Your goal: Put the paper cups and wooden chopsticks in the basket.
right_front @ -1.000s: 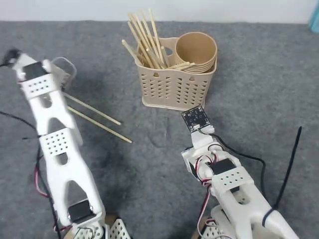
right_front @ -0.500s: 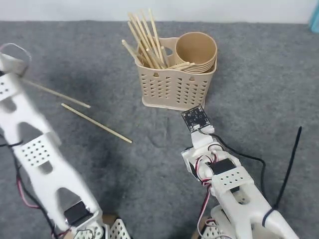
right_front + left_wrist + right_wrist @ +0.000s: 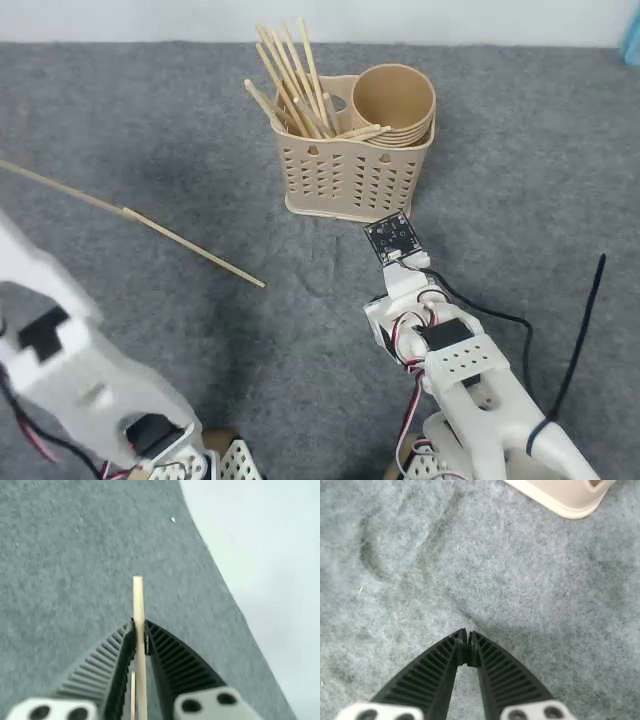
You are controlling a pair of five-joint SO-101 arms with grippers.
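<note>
Swung outward, left tool (image 3: 139, 625) pinches a chopstick (image 3: 138, 600); right tool (image 3: 468, 635) pressed together.

High fixed view over grey mat (image 3: 520, 150); right wrist view close above it

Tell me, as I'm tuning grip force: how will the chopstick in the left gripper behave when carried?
Probably stiff and light: the chopstick juts straight from the left gripper without sagging. Thin and pinched at one spot, it may pivot or slip.

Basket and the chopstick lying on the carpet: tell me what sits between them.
Nothing: in the high view, bare grey carpet runs from the basket to that chopstick.
</note>
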